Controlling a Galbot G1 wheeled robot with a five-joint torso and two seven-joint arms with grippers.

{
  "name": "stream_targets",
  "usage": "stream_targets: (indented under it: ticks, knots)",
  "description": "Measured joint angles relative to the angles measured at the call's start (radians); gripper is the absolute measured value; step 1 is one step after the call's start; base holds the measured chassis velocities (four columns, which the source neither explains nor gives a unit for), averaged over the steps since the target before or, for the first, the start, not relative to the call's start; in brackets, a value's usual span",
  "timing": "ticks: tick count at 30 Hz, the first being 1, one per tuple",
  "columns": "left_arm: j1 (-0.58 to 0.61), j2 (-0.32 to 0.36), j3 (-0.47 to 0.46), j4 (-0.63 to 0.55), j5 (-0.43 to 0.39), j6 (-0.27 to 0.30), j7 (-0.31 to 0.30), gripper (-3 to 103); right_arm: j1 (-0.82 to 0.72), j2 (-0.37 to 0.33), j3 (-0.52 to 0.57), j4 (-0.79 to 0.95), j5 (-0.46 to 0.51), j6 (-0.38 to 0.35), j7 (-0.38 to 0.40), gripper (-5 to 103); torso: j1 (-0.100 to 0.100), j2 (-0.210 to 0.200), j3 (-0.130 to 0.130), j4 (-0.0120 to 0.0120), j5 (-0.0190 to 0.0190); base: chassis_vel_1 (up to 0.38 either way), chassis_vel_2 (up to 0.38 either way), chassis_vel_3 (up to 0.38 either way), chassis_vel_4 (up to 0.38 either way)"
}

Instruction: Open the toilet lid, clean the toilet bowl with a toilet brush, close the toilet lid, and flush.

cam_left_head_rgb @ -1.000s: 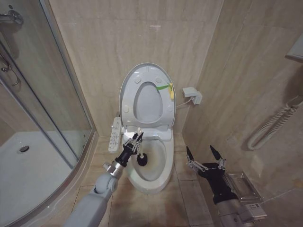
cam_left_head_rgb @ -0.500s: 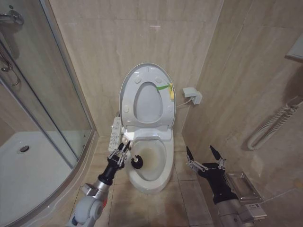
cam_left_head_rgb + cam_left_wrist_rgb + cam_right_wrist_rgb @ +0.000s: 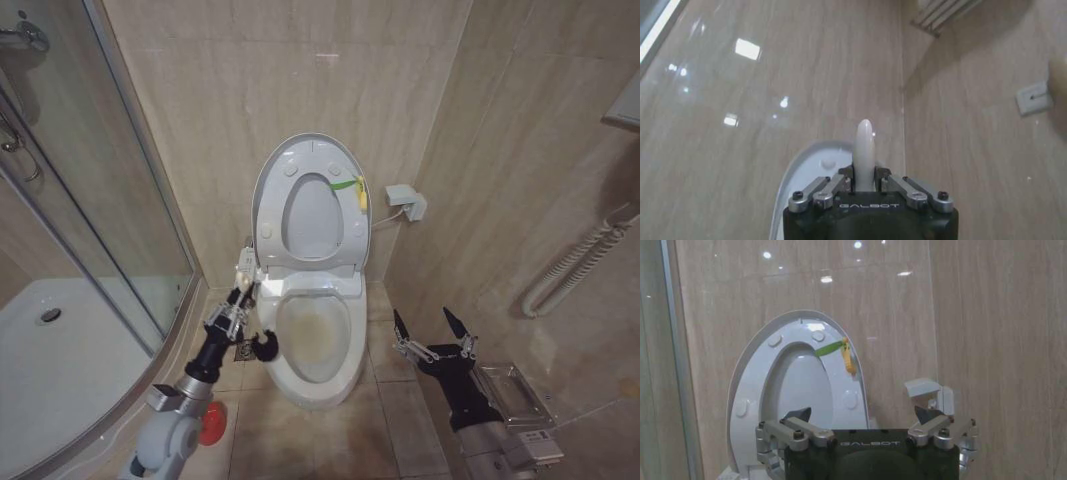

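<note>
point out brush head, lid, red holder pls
toilet brush point(image 3: 264, 346), head view, dark bristle head.
toilet lid point(image 3: 306, 152), head view, raised lid's upper underside.
red cup holder point(image 3: 211, 424), head view, visible red rim.

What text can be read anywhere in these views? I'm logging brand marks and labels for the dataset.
"GALBOT" on the body of the left gripper, shut on the toilet brush.
"GALBOT" on the body of the right gripper, open beside the toilet.
The control panel beside the toilet bowl bears markings too small to read.
The green-yellow tag shows no legible print.
</note>
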Motion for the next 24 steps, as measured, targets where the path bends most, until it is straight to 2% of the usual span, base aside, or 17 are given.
stream_targets:
  ticks: [3, 5, 6, 9, 10, 12, 14, 19, 24]
  knots:
    - [0.051, 0.019, -0.051, -0.056, -0.008, 0.005, -0.003, 20, 0.000, 0.000, 0.000, 0.000, 0.000, 0.000, 0.000, 100, 0.000, 0.000, 0.000, 0.0000, -0.0001, 0.000, 0.000, 0.000, 0.000]
    - [0.121, 0.009, -0.108, -0.099, -0.003, 0.004, 0.002, 20, 0.000, 0.000, 0.000, 0.000, 0.000, 0.000, 0.000, 100, 0.000, 0.000, 0.000, 0.0005, 0.0000, 0.000, 0.000, 0.000, 0.000]
    - [0.121, 0.009, -0.108, -0.099, -0.003, 0.004, 0.002, 20, 0.000, 0.000, 0.000, 0.000, 0.000, 0.000, 0.000, 100, 0.000, 0.000, 0.000, 0.0005, 0.0000, 0.000, 0.000, 0.000, 0.000]
    - [0.230, -0.039, -0.171, -0.143, 0.028, -0.009, -0.003, 20, 0.000, 0.000, 0.000, 0.000, 0.000, 0.000, 0.000, 100, 0.000, 0.000, 0.000, 0.0007, -0.0002, 0.000, 0.000, 0.000, 0.000]
    - [0.230, -0.039, -0.171, -0.143, 0.028, -0.009, -0.003, 20, 0.000, 0.000, 0.000, 0.000, 0.000, 0.000, 0.000, 100, 0.000, 0.000, 0.000, 0.0007, -0.0002, 0.000, 0.000, 0.000, 0.000]
    - [0.313, -0.095, -0.225, -0.144, 0.088, -0.049, -0.011, 20, 0.000, 0.000, 0.000, 0.000, 0.000, 0.000, 0.000, 100, 0.000, 0.000, 0.000, 0.0008, -0.0002, 0.000, 0.000, 0.000, 0.000]
    - [0.347, -0.124, -0.251, -0.126, 0.112, -0.069, -0.024, 20, 0.000, 0.000, 0.000, 0.000, 0.000, 0.000, 0.000, 100, 0.000, 0.000, 0.000, 0.0007, -0.0002, 0.000, 0.000, 0.000, 0.000]
    - [0.346, -0.149, -0.275, -0.057, 0.129, -0.101, -0.034, 20, 0.000, 0.000, 0.000, 0.000, 0.000, 0.000, 0.000, 100, 0.000, 0.000, 0.000, 0.0000, -0.0002, 0.000, 0.000, 0.000, 0.000]
    - [0.300, -0.155, -0.306, 0.123, 0.126, -0.163, -0.029, 20, 0.000, 0.000, 0.000, 0.000, 0.000, 0.000, 0.000, 100, 0.000, 0.000, 0.000, 0.0002, -0.0002, 0.000, 0.000, 0.000, 0.000]
